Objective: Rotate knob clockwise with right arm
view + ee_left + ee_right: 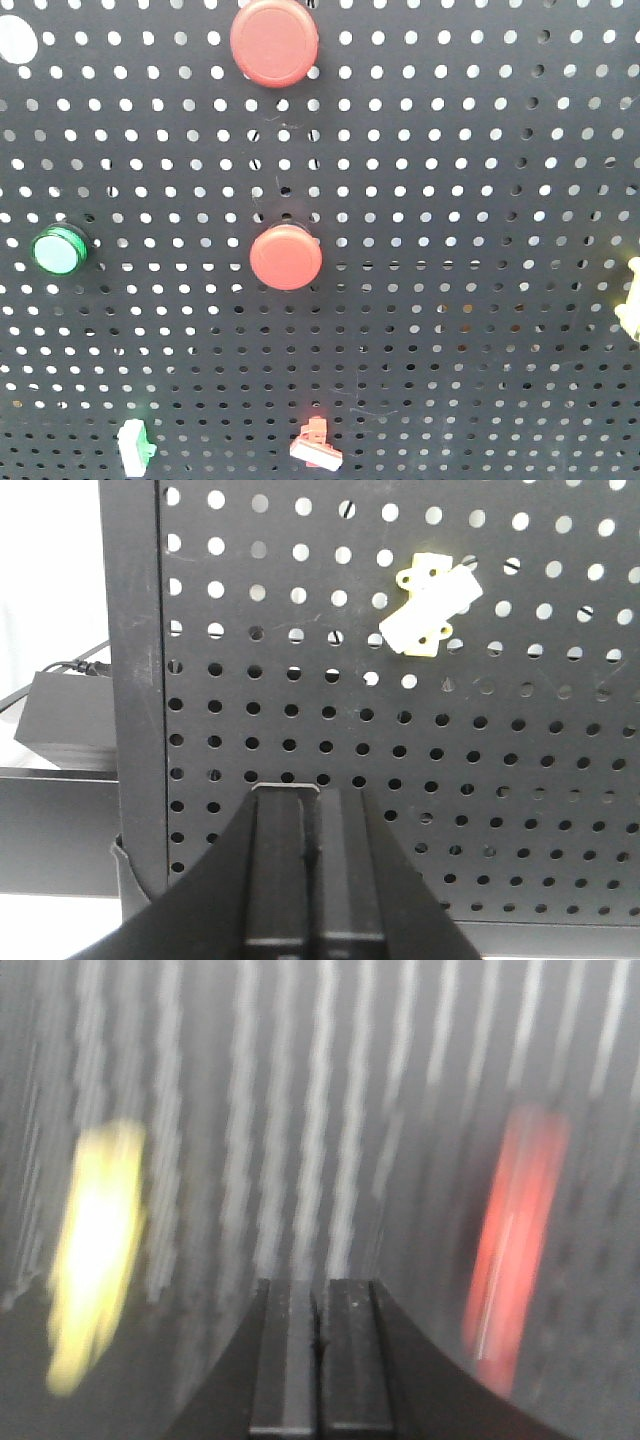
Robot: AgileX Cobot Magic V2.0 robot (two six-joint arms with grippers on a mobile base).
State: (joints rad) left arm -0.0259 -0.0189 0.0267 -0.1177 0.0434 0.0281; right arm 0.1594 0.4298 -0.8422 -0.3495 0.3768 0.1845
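A black pegboard (450, 150) fills the front view. It carries a large round red cap (274, 42) at the top, a smaller round red cap (286, 257) in the middle and a round green cap (59, 250) at the left. I cannot tell which of them is the knob. My right gripper (319, 1290) is shut and empty; its view is motion-blurred, with a yellow smear (95, 1250) at the left and a red smear (515, 1240) at the right. My left gripper (320, 792) is shut and empty, close to the board's lower left corner. Neither gripper shows in the front view.
A small green-and-white switch (135, 446) and a red-and-white switch (316, 446) sit at the board's bottom. A pale yellow part (631, 300) is at the right edge, a white disc (16, 40) at the top left. A pale yellow switch (430, 605) and a black box (65, 715) show in the left wrist view.
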